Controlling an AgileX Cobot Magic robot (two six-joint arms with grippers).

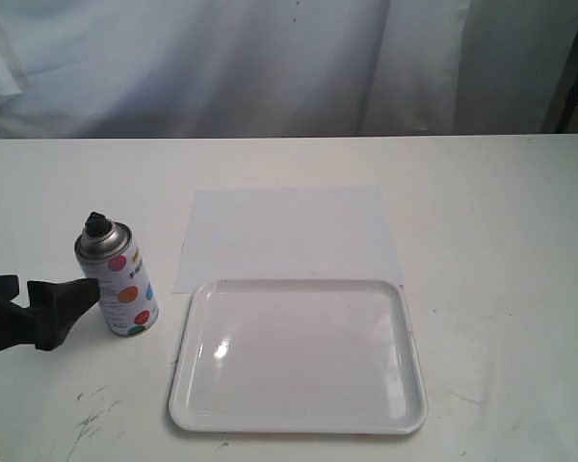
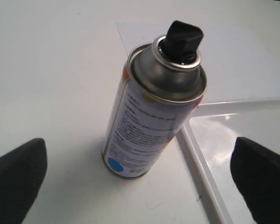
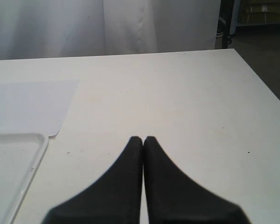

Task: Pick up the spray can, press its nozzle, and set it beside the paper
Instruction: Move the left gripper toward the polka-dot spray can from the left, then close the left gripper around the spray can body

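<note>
Glossy white tray (image 1: 299, 425) lies closest, its far rim meeting the near edge of the paper (image 1: 289, 231) on the counter (image 1: 501, 221). Left of both, near the tray's far corner, the spray can (image 1: 121, 284) stands upright with its nozzle (image 1: 97, 224) on top. Low at the left edge sits the left pincer (image 1: 53, 294).

From the left wrist, its fingers (image 2: 18, 175) are spread wide and released; the can stands ahead between them, touching neither.

From the right wrist, the right pincer (image 3: 143, 140) is clenched on nothing, above bare counter.
</note>
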